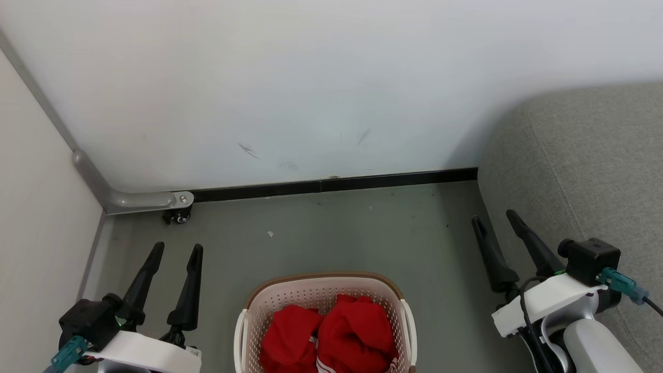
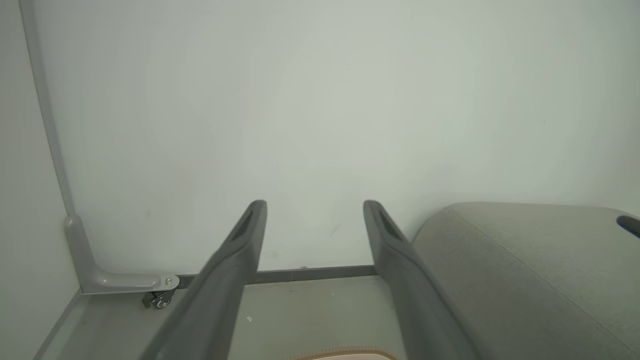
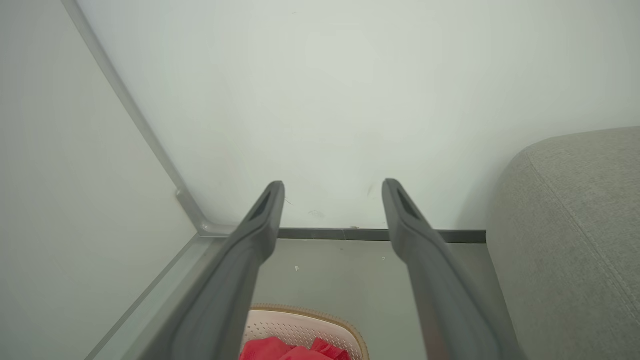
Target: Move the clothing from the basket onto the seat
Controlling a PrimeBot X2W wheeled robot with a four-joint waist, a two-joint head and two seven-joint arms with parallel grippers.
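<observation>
Ahead, floor (image 1: 450,290) between basket (image 1: 311,292), seat (image 1: 585,171) edge

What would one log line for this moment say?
clothing: in basket | seat: right of basket | left gripper: open | right gripper: open

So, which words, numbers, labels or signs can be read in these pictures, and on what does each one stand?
No text can be read.
A small pale patch on the white mount of the left gripper, perhaps a sticker: too small to read.
The basket, the clothing, the seat and the wall: no writing shows.
</observation>
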